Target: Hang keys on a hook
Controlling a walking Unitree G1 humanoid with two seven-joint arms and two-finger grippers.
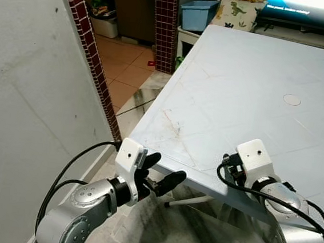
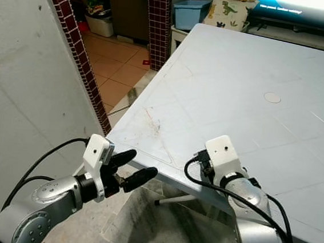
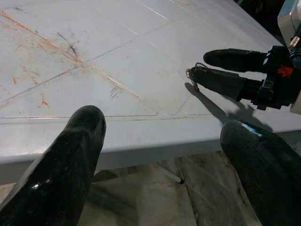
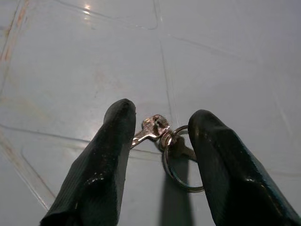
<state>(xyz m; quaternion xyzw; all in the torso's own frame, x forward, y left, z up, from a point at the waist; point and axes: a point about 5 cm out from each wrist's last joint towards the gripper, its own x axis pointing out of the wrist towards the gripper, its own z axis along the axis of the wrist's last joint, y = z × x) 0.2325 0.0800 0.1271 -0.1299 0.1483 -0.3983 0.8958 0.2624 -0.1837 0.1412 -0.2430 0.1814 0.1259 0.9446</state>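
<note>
Looking along your right tool point(image 4: 162, 141), you see the keys point(image 4: 157, 129) sitting right between its two black fingers point(image 4: 106, 160): a small silver key and a ring seen against the pale surface point(image 1: 245, 95), between the fingertips. The fingers stand apart on either side of the bunch; from the wrist view you cannot quite tell whether they touch the metal, so treat the grip as unconfirmed. From the left wrist camera, the same tool point(image 3: 207, 68) reaches in low over the surface near its front edge, with a glint of metal at its tips.

Your left tool point(image 1: 165, 173) hangs off the surface's near corner, beside the right one, over the stone floor point(image 1: 197, 234). Its fingers are spread wide and carry nothing.

As for progress, you cannot tell yet whether the pick-up is made. Finding a hook and hanging the ring remain. No hook can be made out on the grey wall point(image 1: 33, 86) to the left tool's outer side, so you will likely need to turn to look for one.
</note>
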